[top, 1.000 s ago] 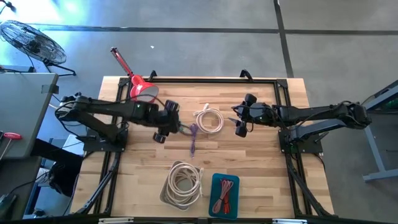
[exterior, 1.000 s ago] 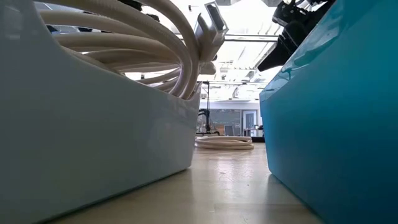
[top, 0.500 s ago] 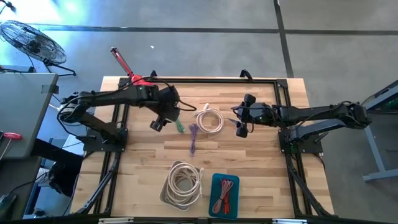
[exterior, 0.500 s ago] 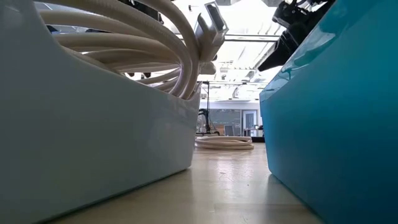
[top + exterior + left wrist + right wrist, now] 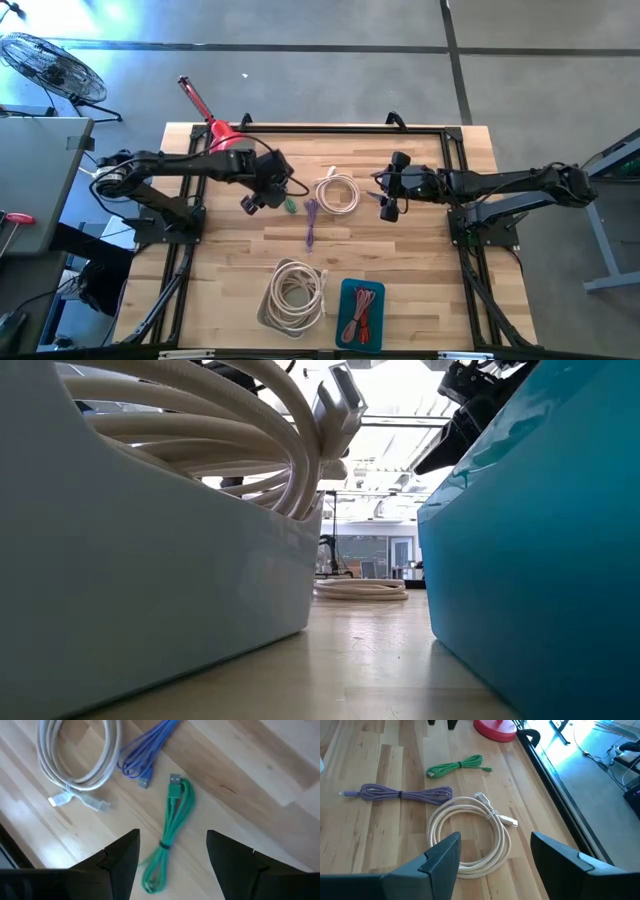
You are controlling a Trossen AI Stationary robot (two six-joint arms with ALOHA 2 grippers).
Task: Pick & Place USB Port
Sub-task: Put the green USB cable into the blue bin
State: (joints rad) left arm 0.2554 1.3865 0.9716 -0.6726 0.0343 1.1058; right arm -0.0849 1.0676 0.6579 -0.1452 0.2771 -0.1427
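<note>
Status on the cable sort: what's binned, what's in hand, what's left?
Done: a white cable coil sits in the white bin, red cables in the blue bin. In hand: nothing; the left hand is open above the green cable, the right hand open, waiting. Left: green, purple cable and loose white cable.

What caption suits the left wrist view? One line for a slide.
Open left gripper above green USB cable, beside purple cable and white coil.

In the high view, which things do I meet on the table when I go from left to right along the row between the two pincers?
Left pincer → green cable → purple cable → white cable coil → right pincer.
</note>
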